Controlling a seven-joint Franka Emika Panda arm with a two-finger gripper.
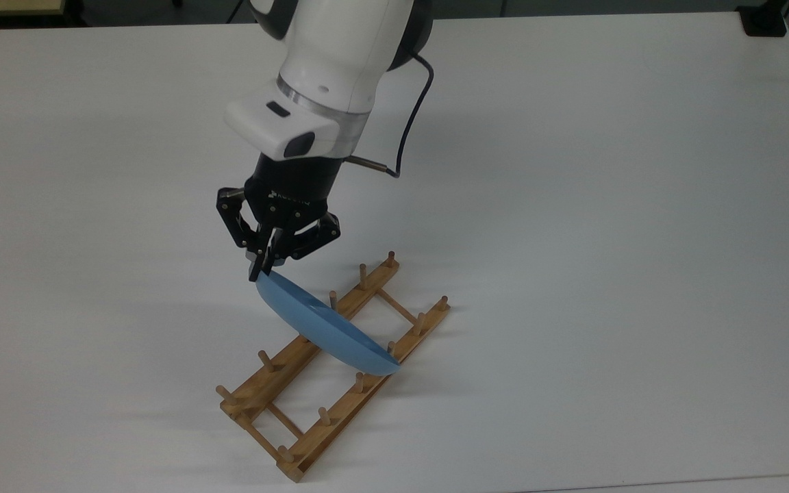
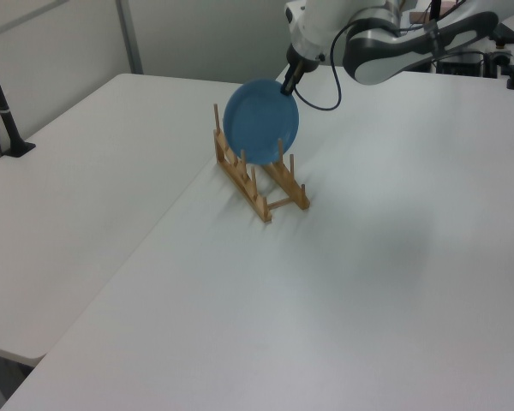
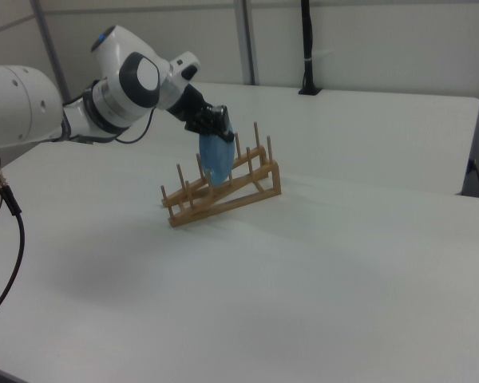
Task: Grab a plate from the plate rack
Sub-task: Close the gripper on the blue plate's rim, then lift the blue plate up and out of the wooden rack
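The plate (image 1: 326, 329) is pinched at its top edge by the gripper (image 1: 257, 271), whose fingers are closed tight on the rim. Below the fingers, the blue plate hangs down at a slant and its lower part is between the pegs of the plate rack (image 1: 298, 404). In the right view, the rack rests flat on the white table (image 1: 607, 205). The grabbing part seems to be done. What is left, as can be judged, is for the plate to be lifted clear of the pegs, with the rack left lying on the table.
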